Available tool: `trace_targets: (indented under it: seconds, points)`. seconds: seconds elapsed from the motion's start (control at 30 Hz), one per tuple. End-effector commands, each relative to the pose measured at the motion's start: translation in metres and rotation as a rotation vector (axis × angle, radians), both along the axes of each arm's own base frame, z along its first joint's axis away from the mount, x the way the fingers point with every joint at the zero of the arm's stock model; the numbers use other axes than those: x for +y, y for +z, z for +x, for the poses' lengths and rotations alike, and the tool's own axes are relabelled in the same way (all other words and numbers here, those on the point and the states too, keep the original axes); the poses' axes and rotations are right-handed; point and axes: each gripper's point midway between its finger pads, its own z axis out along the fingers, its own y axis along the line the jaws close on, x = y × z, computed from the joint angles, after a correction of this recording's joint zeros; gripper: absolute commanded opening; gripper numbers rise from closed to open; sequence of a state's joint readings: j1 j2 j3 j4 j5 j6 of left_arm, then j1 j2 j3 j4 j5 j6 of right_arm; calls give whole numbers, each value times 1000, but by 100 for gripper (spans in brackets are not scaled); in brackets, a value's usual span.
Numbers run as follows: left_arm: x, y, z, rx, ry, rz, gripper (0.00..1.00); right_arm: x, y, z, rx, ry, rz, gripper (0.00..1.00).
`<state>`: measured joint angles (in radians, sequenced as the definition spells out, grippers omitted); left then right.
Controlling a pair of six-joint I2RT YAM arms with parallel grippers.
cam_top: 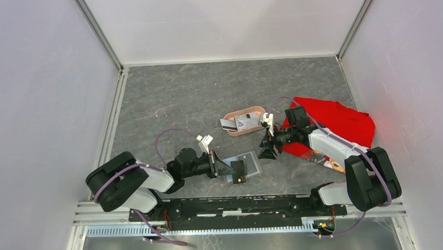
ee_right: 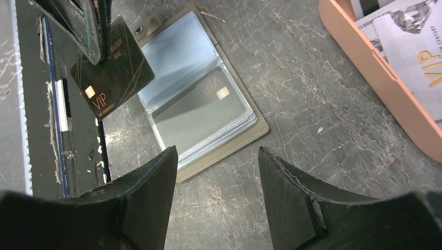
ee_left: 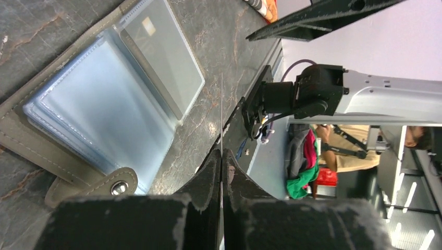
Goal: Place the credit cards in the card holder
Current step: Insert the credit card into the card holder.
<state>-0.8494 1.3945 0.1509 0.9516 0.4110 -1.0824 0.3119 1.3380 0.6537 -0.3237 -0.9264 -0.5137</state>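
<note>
The card holder [cam_top: 249, 163] lies open on the table, olive-grey with clear pocket panels [ee_left: 99, 99]. A silvery credit card [ee_right: 200, 112] sits in one of its pockets. My left gripper [cam_top: 231, 169] is shut on a black credit card [ee_right: 112, 73] with gold VIP lettering, held just at the holder's near-left edge. In the left wrist view that card [ee_left: 221, 114] shows edge-on as a thin line between the closed jaws of my left gripper [ee_left: 221, 152]. My right gripper [ee_right: 216, 156] hangs open and empty just right of the holder [ee_right: 224, 148]. More credit cards [ee_right: 412, 47] lie in the pink tray.
The pink oval tray [cam_top: 256, 109] stands behind the holder, its rim [ee_right: 365, 67] close to my right gripper [cam_top: 267, 150]. A red cloth [cam_top: 341, 121] lies under the right arm. The black base rail [cam_top: 239, 205] runs along the near edge.
</note>
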Motion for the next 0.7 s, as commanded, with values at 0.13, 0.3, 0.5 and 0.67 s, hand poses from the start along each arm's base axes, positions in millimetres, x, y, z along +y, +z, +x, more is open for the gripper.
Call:
trace_targets:
  seconds: [0.13,0.3,0.5,0.67]
  points:
    - [-2,16,15,51,16,-100,2,10,-9,4,-1,18,-49,60]
    - [3,1,19,91,27,-53,2,12,-19,4,27,19,-92,51]
    - [2,-7,22,117,10,-46,2,10,-30,6,45,14,-138,46]
    - [3,-12,21,141,4,-67,2,9,-33,7,48,12,-152,45]
